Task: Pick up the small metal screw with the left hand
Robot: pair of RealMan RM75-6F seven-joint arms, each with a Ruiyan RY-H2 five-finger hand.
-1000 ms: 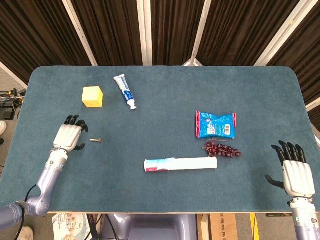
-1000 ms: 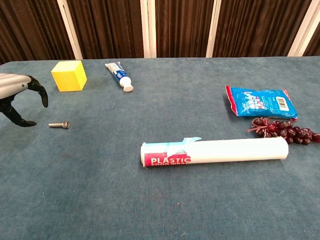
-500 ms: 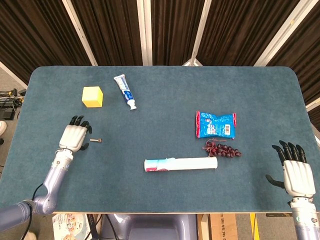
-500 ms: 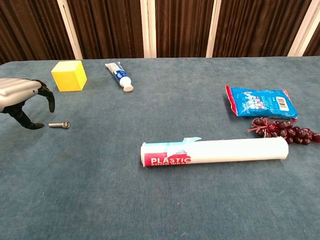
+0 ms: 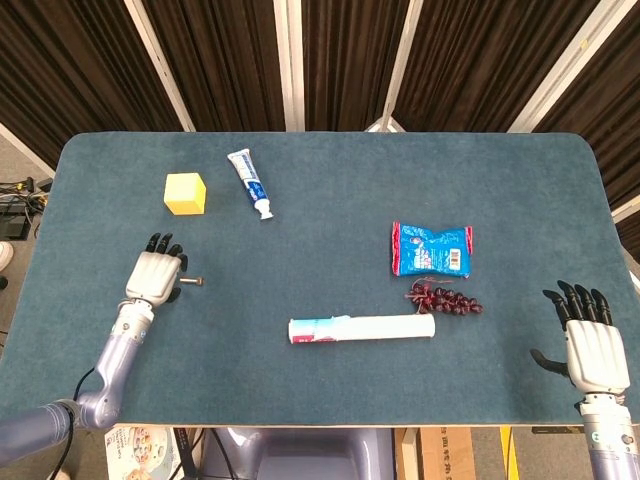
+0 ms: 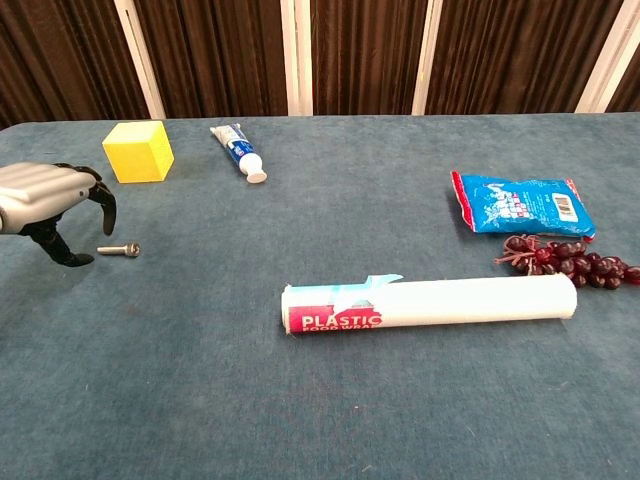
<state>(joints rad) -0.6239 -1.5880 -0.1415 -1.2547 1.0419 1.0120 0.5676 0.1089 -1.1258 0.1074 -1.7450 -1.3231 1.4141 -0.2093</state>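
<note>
The small metal screw (image 5: 192, 282) (image 6: 119, 249) lies flat on the blue table cloth at the left. My left hand (image 5: 156, 274) (image 6: 55, 200) hovers just left of it, fingers curved downward and apart, thumb tip close to the screw's left end. Nothing is held in it. My right hand (image 5: 590, 340) rests open at the table's near right corner, fingers spread, far from the screw; the chest view does not show it.
A yellow cube (image 5: 185, 193) (image 6: 138, 151) and a toothpaste tube (image 5: 250, 182) (image 6: 238, 152) lie behind the screw. A plastic-wrap roll (image 5: 362, 328) (image 6: 430, 303), a blue snack bag (image 5: 431, 249) (image 6: 524, 204) and dark grapes (image 5: 444, 298) (image 6: 565, 258) sit to the right.
My left hand has moved down toward the table, shifting only slightly toward the screw. The screw and the right hand have not moved.
</note>
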